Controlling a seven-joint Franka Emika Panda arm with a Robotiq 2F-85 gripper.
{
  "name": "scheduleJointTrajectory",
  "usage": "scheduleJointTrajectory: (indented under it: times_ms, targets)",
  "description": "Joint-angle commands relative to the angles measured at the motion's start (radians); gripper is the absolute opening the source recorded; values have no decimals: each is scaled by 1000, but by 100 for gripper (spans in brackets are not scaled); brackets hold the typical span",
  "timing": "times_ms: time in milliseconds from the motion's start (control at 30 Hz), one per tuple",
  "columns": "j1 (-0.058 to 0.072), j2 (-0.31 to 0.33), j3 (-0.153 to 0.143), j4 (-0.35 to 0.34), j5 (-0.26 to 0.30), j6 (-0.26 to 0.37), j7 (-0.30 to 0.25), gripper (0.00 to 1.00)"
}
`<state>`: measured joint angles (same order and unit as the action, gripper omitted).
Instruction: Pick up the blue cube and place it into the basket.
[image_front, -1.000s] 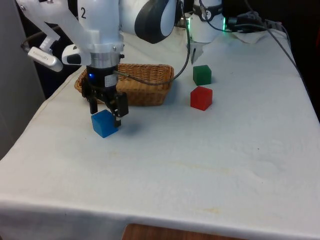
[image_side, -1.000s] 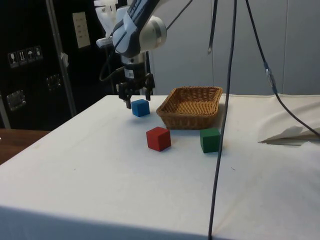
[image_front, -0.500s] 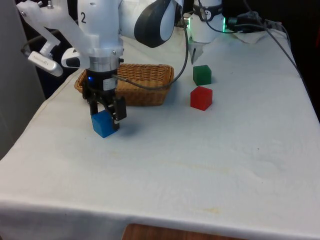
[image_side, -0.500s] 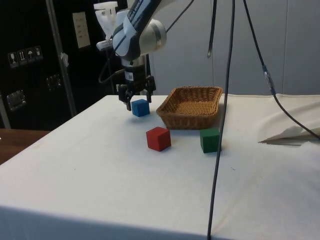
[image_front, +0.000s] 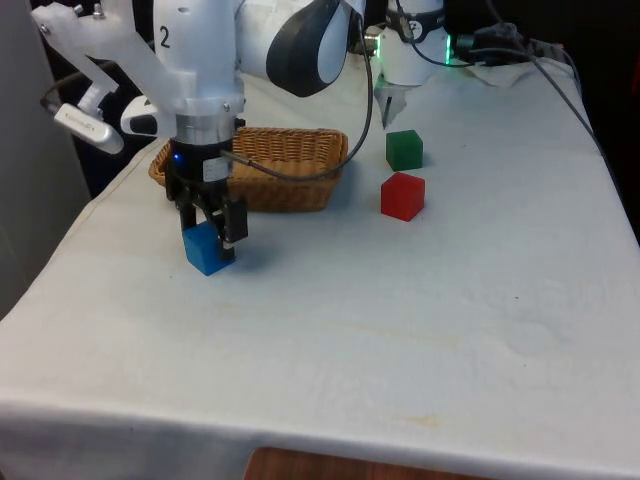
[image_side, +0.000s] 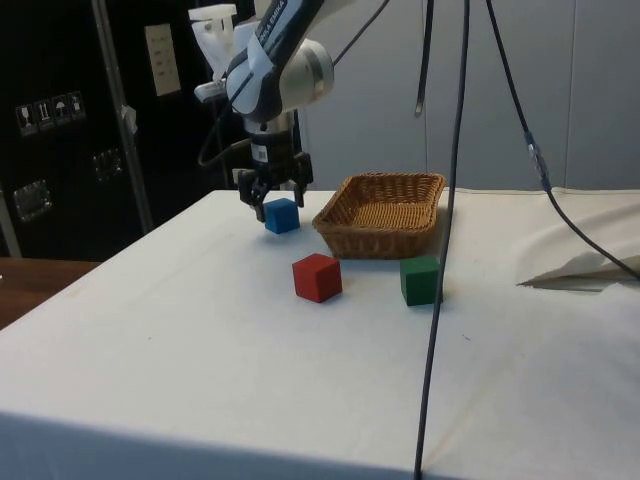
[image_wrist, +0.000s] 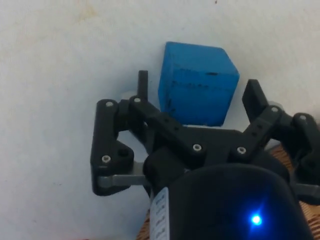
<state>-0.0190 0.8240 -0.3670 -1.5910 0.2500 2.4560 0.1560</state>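
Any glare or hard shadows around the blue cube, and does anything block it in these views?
Front view: soft, even light, only a faint shadow beside the blue cube; the gripper covers its top. Side view: no glare; the basket is evenly lit. Wrist view: cube in plain sight between the open jaws, cloth bright.

A robotics lab, by the look of it. The black two-finger gripper (image_front: 209, 222) hangs over a table under a plain white cloth (image_front: 400, 300), with loose black cables (image_side: 455, 200) dangling well to its side, dark cabinets with small labels (image_side: 45, 115) behind it, and a plain pale grey wall (image_side: 600, 90) beyond.
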Motion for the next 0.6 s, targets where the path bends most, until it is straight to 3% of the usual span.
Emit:
scheduleJointTrajectory:
  times_ms: [0, 67, 100, 133, 200, 233, 567]
  targets:
    - [3, 4, -6, 4, -3, 1, 9, 79]
    - [3, 5, -6, 5, -3, 1, 11, 57]
    - [3, 5, -6, 5, -3, 1, 11, 57]
    - [3, 5, -6, 5, -3, 0, 11, 46]
    - [3, 5, -6, 6, -3, 0, 12, 23]
    - [3, 5, -6, 6, -3, 0, 14, 2]
    - [2, 4, -5, 6, -2, 0, 13, 3]
